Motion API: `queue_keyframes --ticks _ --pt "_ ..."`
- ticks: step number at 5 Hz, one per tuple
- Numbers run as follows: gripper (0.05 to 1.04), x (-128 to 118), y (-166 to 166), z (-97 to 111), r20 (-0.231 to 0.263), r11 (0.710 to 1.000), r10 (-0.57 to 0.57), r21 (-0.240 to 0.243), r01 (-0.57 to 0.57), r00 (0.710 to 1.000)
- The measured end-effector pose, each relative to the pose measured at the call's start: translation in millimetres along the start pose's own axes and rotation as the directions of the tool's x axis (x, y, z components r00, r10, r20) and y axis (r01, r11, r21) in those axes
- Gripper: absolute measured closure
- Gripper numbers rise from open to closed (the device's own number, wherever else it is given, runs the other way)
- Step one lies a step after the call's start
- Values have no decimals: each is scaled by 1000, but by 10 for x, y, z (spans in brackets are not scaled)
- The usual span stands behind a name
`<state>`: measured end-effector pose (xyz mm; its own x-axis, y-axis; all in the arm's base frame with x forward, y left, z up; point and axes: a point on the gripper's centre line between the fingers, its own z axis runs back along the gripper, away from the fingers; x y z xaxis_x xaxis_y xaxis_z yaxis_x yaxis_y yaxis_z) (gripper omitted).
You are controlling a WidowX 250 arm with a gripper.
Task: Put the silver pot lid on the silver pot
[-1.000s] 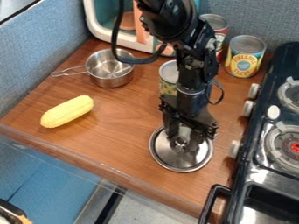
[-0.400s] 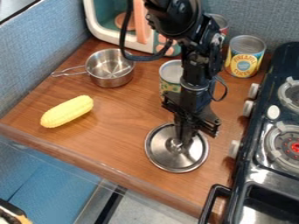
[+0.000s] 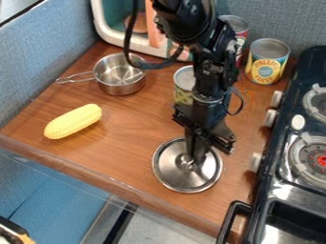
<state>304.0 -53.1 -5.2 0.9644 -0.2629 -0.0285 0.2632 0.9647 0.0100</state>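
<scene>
claw: here it is, black gripper (image 3: 195, 155) pointing down right of mid-frame, below the centre, right over the middle of the lid; spread, pressed together or pinching the knob, i can't tell from here.
lid: the silver pot lid (image 3: 173, 172) sits just below the middle of the frame, knob (image 3: 185, 163) up, rim off the pot and well apart from it; whether it touches the wood, i can't tell.
pot: and there's the silver pot (image 3: 119, 78), upper left of the frame, upright on the counter (image 3: 121, 143), open at the top, its handle (image 3: 74, 77) out to the left.
corn: yellow corn cob (image 3: 73, 122) lying at a slant on the left, below the pot.
cans: one green-labelled can (image 3: 183, 85) beside the arm, partly behind it; up top, a red-labelled can (image 3: 240, 38), and to its right a yellow-labelled can (image 3: 266, 64).
stove: black stove (image 3: 275, 164) all down the right edge, pale knobs facing the counter.
</scene>
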Motion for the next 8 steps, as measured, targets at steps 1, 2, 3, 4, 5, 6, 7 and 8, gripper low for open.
queue_keyframes --ticks 1,2,3,4,5,6,7,8 --pt "601 -23 -55 153 58 999 15 34 -17 998" --pt "267 -93 -65 251 78 998 21 52 -25 997" --pt "83 -171 -106 245 80 998 23 50 -27 996" --pt "83 -257 -110 175 65 999 23 47 -26 998" --pt "83 -300 -44 117 55 998 39 43 -42 998" --pt "129 -329 -11 11 27 998 48 39 -49 998" --pt "263 -335 19 -18 17 998 53 36 -54 998" --pt "543 -317 22 -21 20 998 60 34 -61 998"
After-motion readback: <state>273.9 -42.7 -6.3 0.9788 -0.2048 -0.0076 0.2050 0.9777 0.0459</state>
